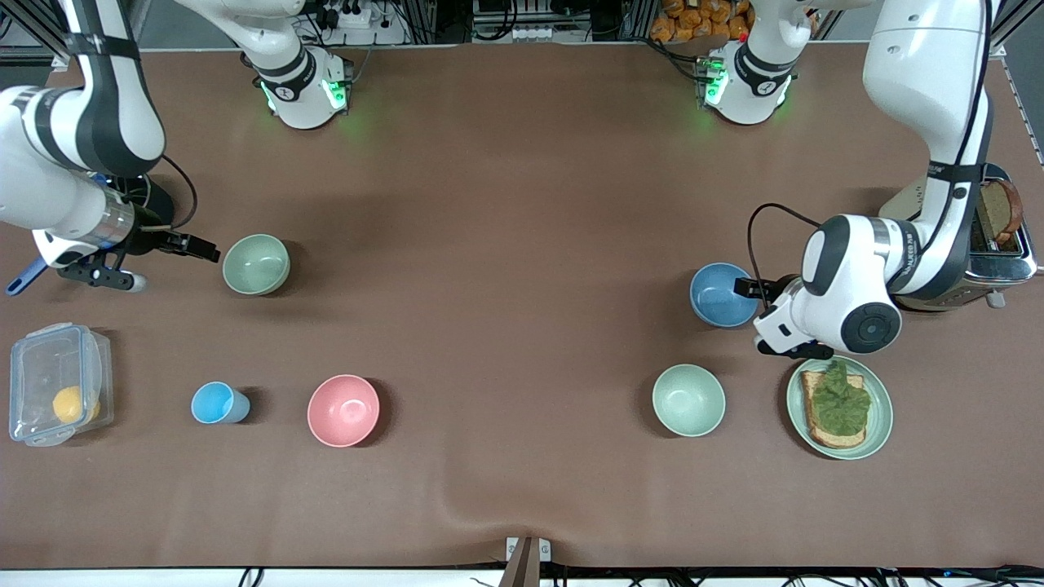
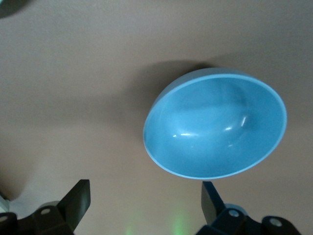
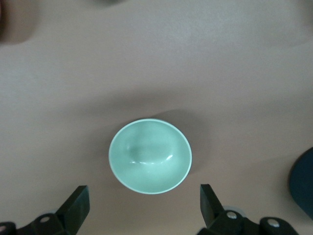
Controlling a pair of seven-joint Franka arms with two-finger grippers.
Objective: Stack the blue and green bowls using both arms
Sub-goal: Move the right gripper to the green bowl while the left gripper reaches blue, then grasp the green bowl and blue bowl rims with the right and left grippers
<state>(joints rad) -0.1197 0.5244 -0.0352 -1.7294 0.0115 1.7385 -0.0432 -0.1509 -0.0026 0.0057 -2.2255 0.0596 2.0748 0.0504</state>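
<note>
Blue bowl [image 1: 722, 294] beside the spread-fingered left gripper [image 1: 754, 287], toast plate [image 1: 840, 407] nearby; right gripper [image 1: 196, 247], also spread, beside green bowl [image 1: 256, 264].

**Clearance check: bowls and approach lanes**

I find bare table [image 1: 506, 269] between the green bowl [image 1: 256, 264] and blue bowl [image 1: 723, 294]. The toast plate [image 1: 840, 407], paler bowl [image 1: 688, 399] and toaster [image 1: 999, 236] crowd the blue bowl's surroundings.

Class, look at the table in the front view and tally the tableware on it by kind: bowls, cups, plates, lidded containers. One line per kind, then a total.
Bowls: 4 – green bowl, blue bowl, pink bowl, mint-green bowl
Cups: 1 – light-blue cup
Plates: 1 – green plate
Lidded containers: 1 – clear plastic box
Total: 7
</note>
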